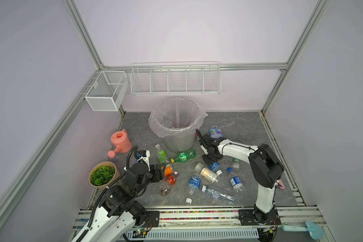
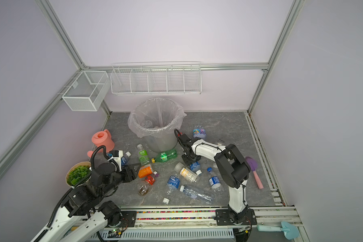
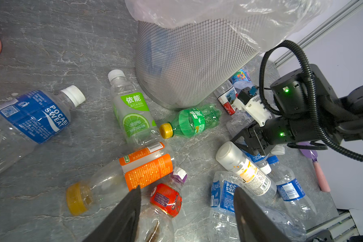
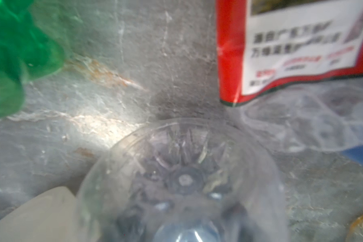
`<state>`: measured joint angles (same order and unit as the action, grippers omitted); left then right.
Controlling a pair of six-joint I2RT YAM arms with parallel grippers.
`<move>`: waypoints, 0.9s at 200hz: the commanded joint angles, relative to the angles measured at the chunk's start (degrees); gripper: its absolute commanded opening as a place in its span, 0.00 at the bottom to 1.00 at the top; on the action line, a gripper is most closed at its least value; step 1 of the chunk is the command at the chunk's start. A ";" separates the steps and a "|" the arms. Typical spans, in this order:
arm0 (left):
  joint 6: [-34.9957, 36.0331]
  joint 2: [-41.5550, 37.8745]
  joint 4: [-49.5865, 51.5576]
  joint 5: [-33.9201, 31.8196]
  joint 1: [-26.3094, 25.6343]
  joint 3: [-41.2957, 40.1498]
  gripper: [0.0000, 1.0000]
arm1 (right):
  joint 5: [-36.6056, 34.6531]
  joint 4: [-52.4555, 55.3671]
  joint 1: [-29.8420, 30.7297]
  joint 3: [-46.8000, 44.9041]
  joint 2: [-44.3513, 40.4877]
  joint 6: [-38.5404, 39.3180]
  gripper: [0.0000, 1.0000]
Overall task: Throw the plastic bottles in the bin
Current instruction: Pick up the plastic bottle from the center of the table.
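Clear bottle (image 4: pixel 182 182) base, clamped in right claw (image 1: pixel 212 163), left claw (image 3: pixel 187 188) apart above red-labelled bottle (image 3: pixel 166 200)

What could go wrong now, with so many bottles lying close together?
The right hand is shut low on a small clear plastic bottle with a blue label; the wide white-lidded bottle right beside it might get dragged along.
Lifting, that hand could snag the loose clear plastic bag on the round grey mesh bin.
The open left hand hovers over the close-packed red-labelled bottle and orange-labelled bottle and may pinch both.
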<state>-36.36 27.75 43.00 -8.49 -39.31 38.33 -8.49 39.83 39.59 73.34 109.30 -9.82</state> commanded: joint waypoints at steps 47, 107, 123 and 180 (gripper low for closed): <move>0.32 0.56 0.83 -0.25 -0.32 1.01 0.68 | -1.11 6.42 0.42 4.63 -13.17 -0.43 0.45; 0.21 0.40 0.50 -0.07 -0.31 0.88 0.67 | 3.67 3.58 0.45 8.07 -31.74 -1.11 0.45; -0.11 0.15 0.00 0.35 -0.31 0.26 0.67 | 3.49 2.85 0.49 9.80 -36.18 -1.30 0.45; -0.72 0.81 -1.32 1.34 -0.33 -0.75 0.67 | 2.51 -4.91 0.49 16.09 -46.39 -1.11 0.47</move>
<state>-36.40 28.40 42.24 -7.92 -39.40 38.33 -6.00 40.60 39.86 86.87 64.99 -10.50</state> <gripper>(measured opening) 0.668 0.481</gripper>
